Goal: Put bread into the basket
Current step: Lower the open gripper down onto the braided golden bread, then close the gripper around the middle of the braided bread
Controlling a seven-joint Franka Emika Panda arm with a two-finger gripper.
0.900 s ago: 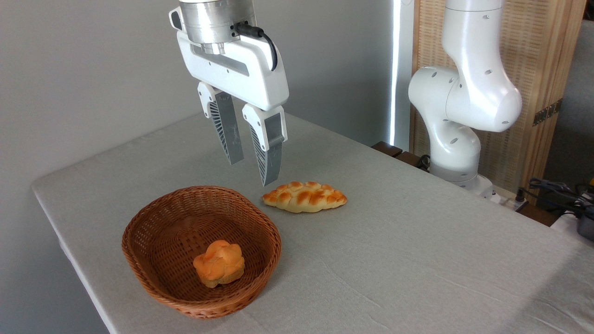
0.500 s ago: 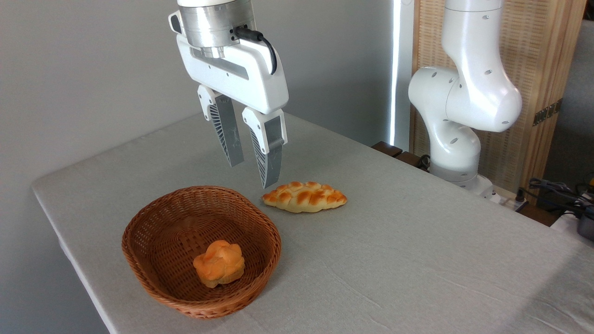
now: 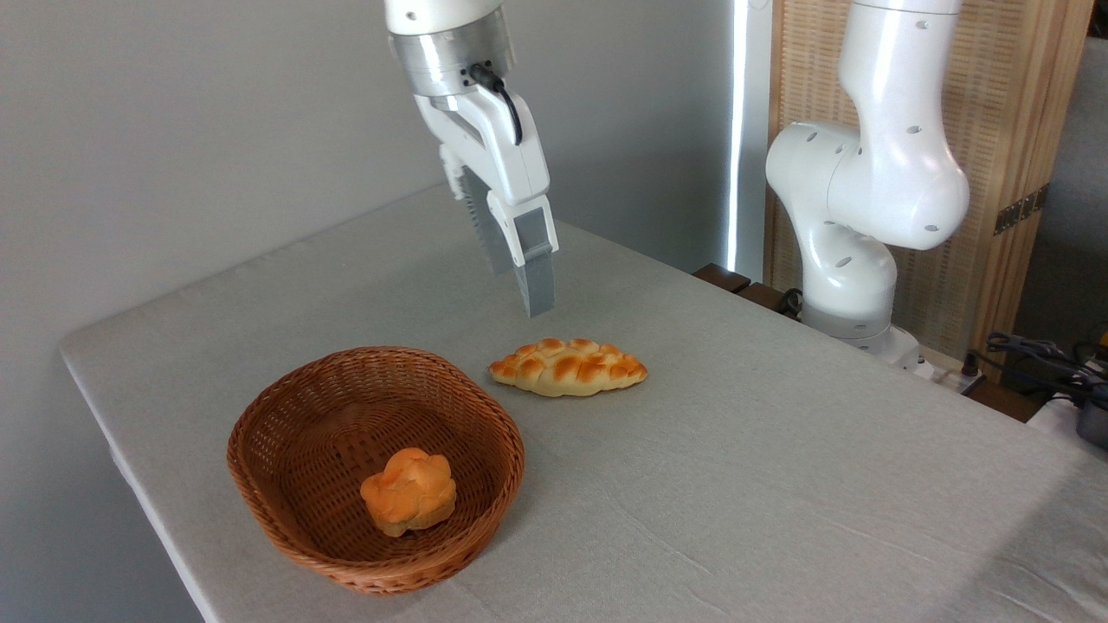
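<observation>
Gripper: the gripper (image 3: 519, 285) hangs in the air over the table, pointing down. It is turned sideways to the camera, so one finger hides part of the other. The fingers are fully open. It holds nothing.
Bread: the long braided bread (image 3: 568, 367) lies flat on the table, below the gripper and a little to the right. The fingertips are up above it and do not touch it.
Basket: the brown woven basket (image 3: 294, 415) sits on the table, down and to the left of the gripper. Its rim is just beside the left tip of the bread.
Bun: a small round orange bun (image 3: 409, 491) sits inside the basket, near the front.
Table: the table (image 3: 779, 467) has a pale grey cloth on it.
Arm: the white arm (image 3: 866, 199) stands to the right of the gripper, at the back of the table.
</observation>
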